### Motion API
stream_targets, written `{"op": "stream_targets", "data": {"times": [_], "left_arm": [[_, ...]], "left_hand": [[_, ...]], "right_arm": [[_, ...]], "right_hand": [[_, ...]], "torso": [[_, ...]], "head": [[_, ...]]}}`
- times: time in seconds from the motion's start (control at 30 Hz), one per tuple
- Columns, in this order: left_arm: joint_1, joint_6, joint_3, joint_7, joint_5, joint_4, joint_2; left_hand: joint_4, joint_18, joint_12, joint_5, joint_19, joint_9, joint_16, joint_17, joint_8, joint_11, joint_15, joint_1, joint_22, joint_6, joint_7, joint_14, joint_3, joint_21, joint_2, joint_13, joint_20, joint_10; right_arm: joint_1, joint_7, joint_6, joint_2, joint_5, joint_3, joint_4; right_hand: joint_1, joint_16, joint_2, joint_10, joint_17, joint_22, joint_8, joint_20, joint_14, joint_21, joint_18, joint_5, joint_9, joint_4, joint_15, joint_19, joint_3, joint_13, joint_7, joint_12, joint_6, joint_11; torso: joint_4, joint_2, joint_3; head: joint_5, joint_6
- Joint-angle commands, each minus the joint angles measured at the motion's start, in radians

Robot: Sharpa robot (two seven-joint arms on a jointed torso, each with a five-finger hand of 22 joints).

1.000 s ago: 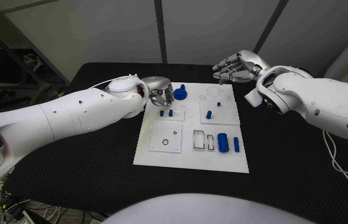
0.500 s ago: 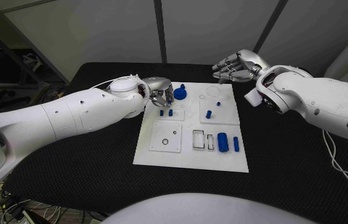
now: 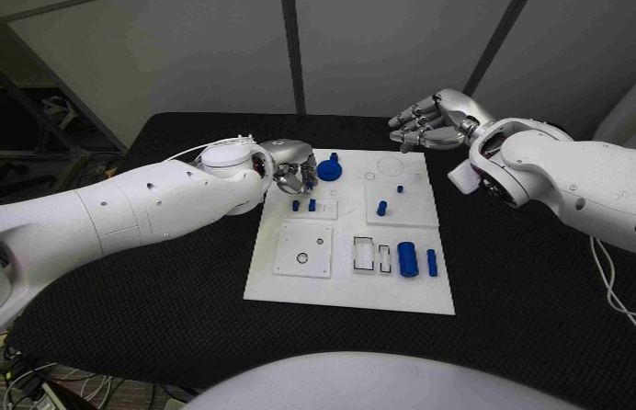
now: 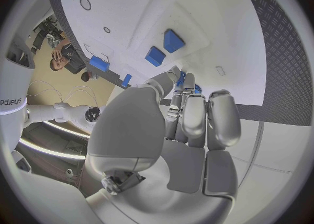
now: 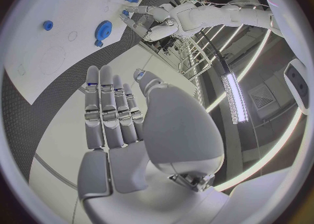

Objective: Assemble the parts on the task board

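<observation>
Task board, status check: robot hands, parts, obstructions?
Left robot hand curled beside the blue gear, holding a small blue piece. Right robot hand empty, beyond the task board. No obstruction.

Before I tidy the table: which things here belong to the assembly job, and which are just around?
Job:
- white board
- blue gear piece
- small blue pegs
- blue cylinder
- left hand
- right hand

Just around:
- black table
- grey wall panels

White task board (image 3: 347,281) on black table (image 3: 159,290)

light: bright, even | glare: ceiling strip lamp (image 5: 233,97) | wrist views: fisheye-bent edges, dark rim
</observation>
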Motion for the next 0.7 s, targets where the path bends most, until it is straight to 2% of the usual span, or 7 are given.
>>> {"op": "stream_targets", "data": {"times": [0.03, 0.7], "left_arm": [[0.0, 0.0, 0.0, -0.007, -0.007, 0.001, -0.001], [0.0, -0.009, 0.0, -0.001, -0.007, 0.009, -0.005]], "left_hand": [[-0.008, -0.136, -0.001, 0.001, 0.01, -0.001, 0.0, -0.001, 0.002, 0.0, 0.006, -0.002, 0.033, 0.013, 0.0, 0.017, -0.001, 0.009, 0.005, 0.003, 0.0, 0.012], [-0.011, -0.136, 0.0, 0.001, 0.012, -0.001, 0.001, -0.003, 0.006, -0.003, 0.003, -0.003, 0.038, 0.025, -0.003, 0.016, -0.003, 0.014, 0.008, 0.005, -0.002, 0.022]], "right_arm": [[0.002, 0.007, -0.006, 0.0, -0.001, 0.0, 0.002], [0.002, 0.006, -0.006, -0.001, -0.001, 0.0, 0.002]], "right_hand": [[0.002, -0.006, 0.005, -0.003, -0.002, -0.002, 0.003, 0.002, 0.002, -0.006, 0.004, 0.004, 0.001, -0.006, 0.006, 0.007, -0.001, -0.001, 0.003, 0.001, -0.001, -0.001], [0.002, -0.006, 0.005, -0.003, -0.002, -0.002, 0.003, 0.002, 0.002, -0.006, 0.004, 0.004, 0.001, -0.006, 0.006, 0.007, -0.001, -0.001, 0.003, 0.001, -0.001, -0.001]], "torso": [[0.0001, -0.001, 0.0002], [-0.0001, 0.0, -0.0002]], "head": [[0.001, -0.001], [-0.001, -0.002]]}}
